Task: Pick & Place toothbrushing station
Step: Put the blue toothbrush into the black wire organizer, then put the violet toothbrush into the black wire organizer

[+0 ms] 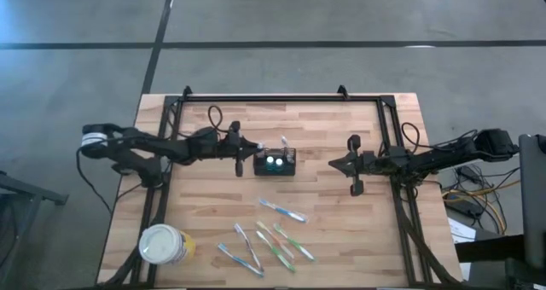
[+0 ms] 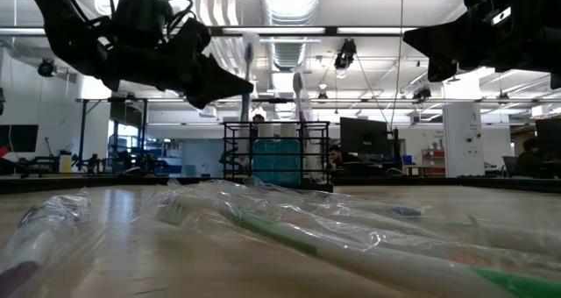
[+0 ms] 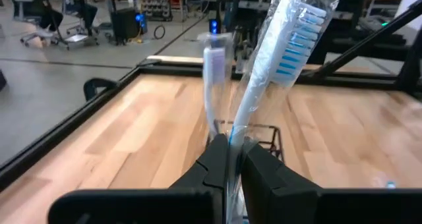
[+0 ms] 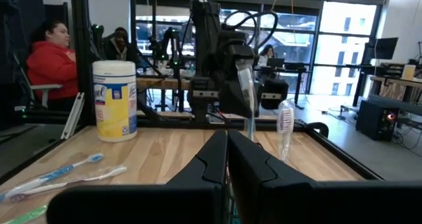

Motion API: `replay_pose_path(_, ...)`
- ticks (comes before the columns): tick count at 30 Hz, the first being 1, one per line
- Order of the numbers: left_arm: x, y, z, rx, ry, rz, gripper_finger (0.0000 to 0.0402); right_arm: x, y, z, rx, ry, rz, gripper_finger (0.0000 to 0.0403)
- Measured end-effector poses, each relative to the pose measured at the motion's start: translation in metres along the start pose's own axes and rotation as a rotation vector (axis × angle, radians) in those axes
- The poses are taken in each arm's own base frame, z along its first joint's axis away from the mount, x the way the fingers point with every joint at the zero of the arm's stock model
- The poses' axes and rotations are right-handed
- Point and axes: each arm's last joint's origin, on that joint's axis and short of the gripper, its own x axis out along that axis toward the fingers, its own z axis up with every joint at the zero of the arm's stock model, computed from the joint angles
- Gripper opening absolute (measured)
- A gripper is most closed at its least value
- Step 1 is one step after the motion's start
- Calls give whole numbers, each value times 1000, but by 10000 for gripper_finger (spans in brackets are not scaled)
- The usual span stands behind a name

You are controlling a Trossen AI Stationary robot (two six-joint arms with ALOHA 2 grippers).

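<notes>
The toothbrushing station (image 1: 275, 164), a small black wire-mesh caddy, stands mid-table, and a wrapped toothbrush (image 3: 214, 79) stands upright in it. My left gripper (image 1: 241, 153) is just left of the caddy, pointing level and shut on another wrapped toothbrush (image 3: 283, 46) with blue bristles. That brush also shows in the low view (image 2: 250, 57) and the right wrist view (image 4: 245, 85). My right gripper (image 1: 354, 165) hangs shut and empty to the right of the caddy, pointing at it (image 4: 227, 145). My left gripper pinches the wrapped toothbrush's white handle (image 3: 235, 128), high on its length, between its two fingers through the clear wrapper. The fingers come level from the table's left, across the handle. The brush stands head up, leaning a little; its lower end is hidden behind the fingers.
Several loose wrapped toothbrushes (image 1: 275, 239) lie on the near middle of the table. A round white-and-yellow container (image 1: 162, 244) stands at the near left corner. A black frame (image 1: 281, 96) rims the wooden table. People sit in the room beyond (image 4: 53, 59).
</notes>
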Motion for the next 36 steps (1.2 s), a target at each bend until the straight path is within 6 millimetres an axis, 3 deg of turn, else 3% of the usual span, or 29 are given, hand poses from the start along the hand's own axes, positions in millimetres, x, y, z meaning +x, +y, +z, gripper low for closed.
replay_pose_path(12,12,2,-24,-13,62,19,25,0,0,0,1,-2,1,8)
replay_pose_path(25,14,2,-28,-49,76,28,36,0,0,0,4,-2,1,8)
replay_pose_path(29,13,2,-29,-64,92,4,77,0,0,0,4,-2,1,8)
replay_pose_path(36,11,1,-21,-75,55,2,192,0,0,0,4,-1,1,8)
